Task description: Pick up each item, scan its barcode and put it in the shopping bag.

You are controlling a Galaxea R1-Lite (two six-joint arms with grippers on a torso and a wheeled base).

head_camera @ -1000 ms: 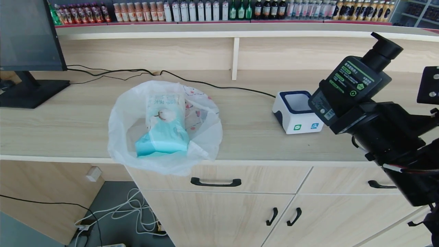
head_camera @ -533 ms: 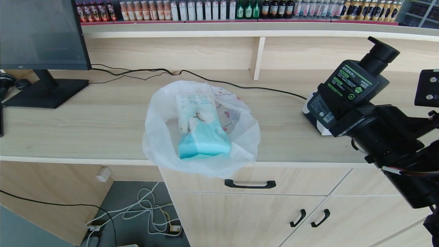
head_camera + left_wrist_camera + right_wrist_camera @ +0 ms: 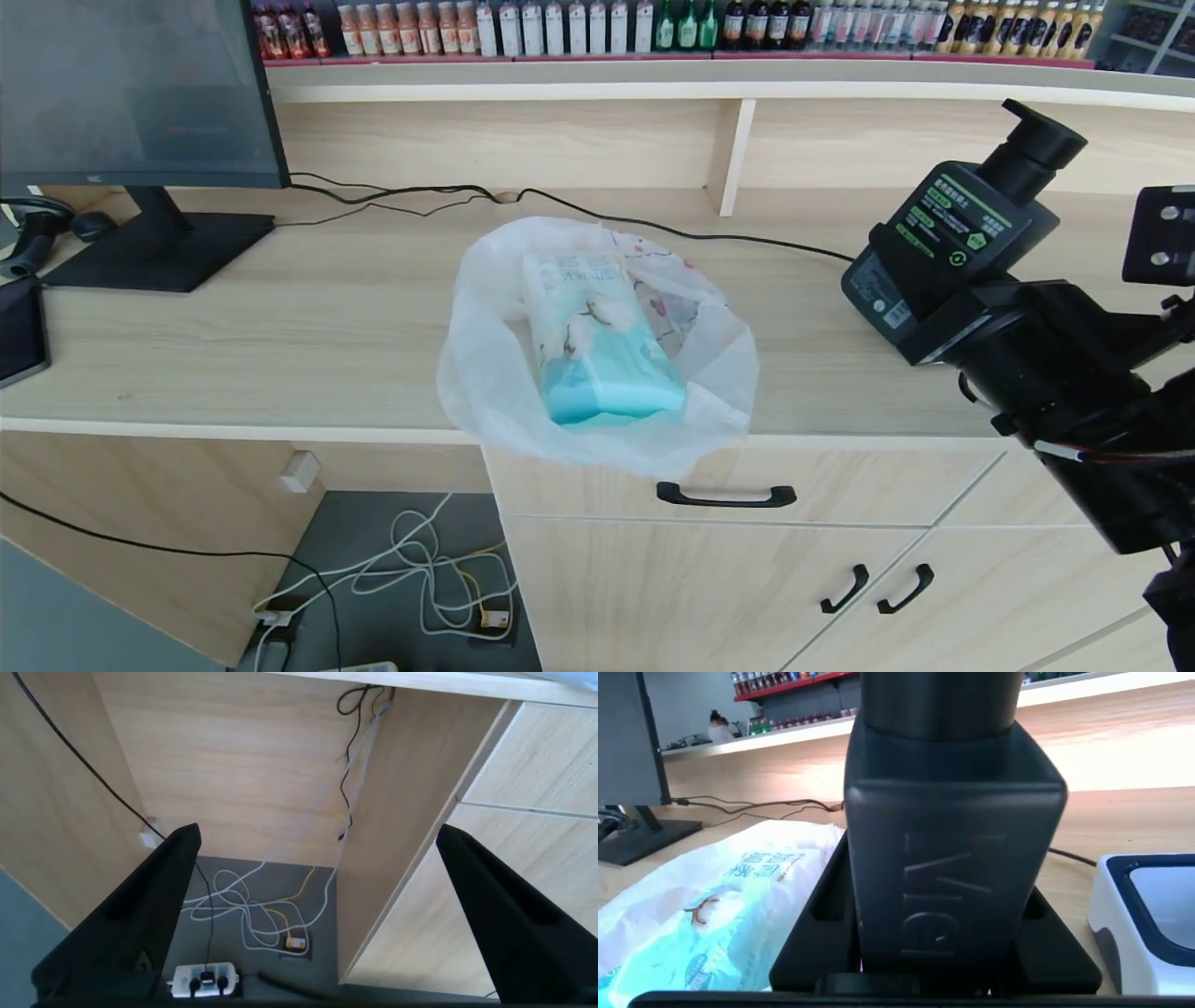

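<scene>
A black square bottle with a pump top and a green-printed label is tilted above the counter's right part, with my right gripper shut on its lower body. In the right wrist view the bottle stands between the dark fingers. A white plastic shopping bag lies open at the counter's front edge, left of the bottle, and holds a teal tissue pack. The white scanner with a blue rim sits just beyond the bottle. My left gripper hangs open below counter height, over the floor.
A monitor on a black stand occupies the counter's back left, with black cables running behind the bag. A dark device lies at the left edge. Drinks bottles line the back shelf. Cables lie on the floor below.
The whole head picture has shifted right, so the camera has turned left. The bottle in my right gripper now covers the scanner and stands nearer the bag.
</scene>
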